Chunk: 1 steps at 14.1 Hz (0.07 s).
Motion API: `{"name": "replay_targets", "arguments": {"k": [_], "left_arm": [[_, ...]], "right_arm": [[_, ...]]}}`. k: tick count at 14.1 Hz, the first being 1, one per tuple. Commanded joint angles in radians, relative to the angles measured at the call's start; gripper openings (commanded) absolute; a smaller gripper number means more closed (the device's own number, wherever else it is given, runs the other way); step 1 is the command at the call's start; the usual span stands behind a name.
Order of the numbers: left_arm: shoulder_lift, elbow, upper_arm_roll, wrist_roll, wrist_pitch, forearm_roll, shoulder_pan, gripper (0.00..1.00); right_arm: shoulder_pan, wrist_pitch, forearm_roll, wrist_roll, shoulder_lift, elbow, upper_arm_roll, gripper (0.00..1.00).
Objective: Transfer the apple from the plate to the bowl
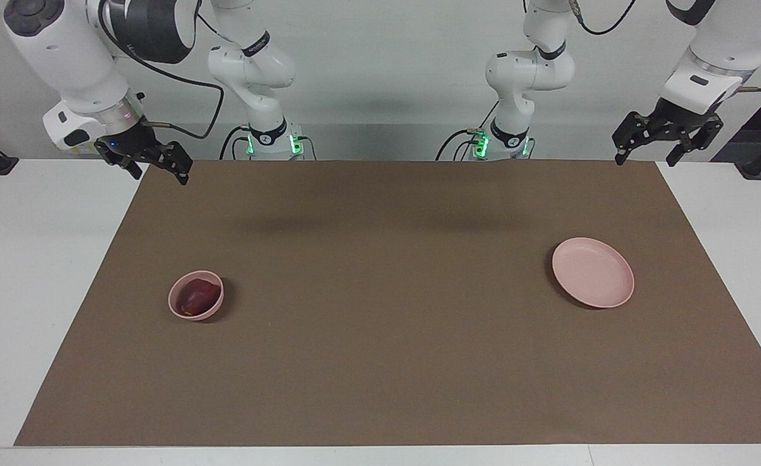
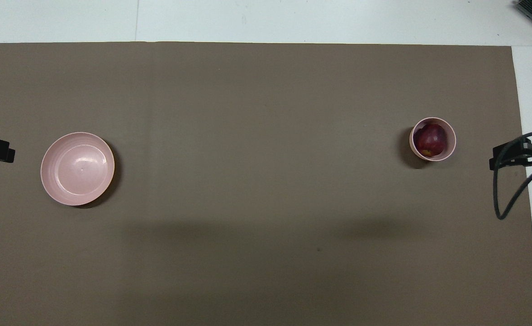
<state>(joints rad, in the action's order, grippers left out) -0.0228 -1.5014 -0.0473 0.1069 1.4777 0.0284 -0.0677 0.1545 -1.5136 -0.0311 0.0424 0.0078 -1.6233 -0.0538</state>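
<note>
Your apple sits in the bowl, plate bare; both grippers open over the mat's side edges, so only needless re-entry risks tipping it.

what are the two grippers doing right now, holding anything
Left gripper: open, holding nothing, raised over the table's edge.
Right gripper: open, holding nothing, raised over the mat's side edge.
</note>
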Motion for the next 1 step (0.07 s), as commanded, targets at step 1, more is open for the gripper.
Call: {"name": "replay_targets", "arguments": {"k": [1], "left_arm": [[-0.025,-0.029,0.006,-0.009,0.012,0.013,0.008,1.0]], "right_arm": [[0.007,0.003,0.013,-0.026,0.0,0.007,-0.003,1.0]]}}
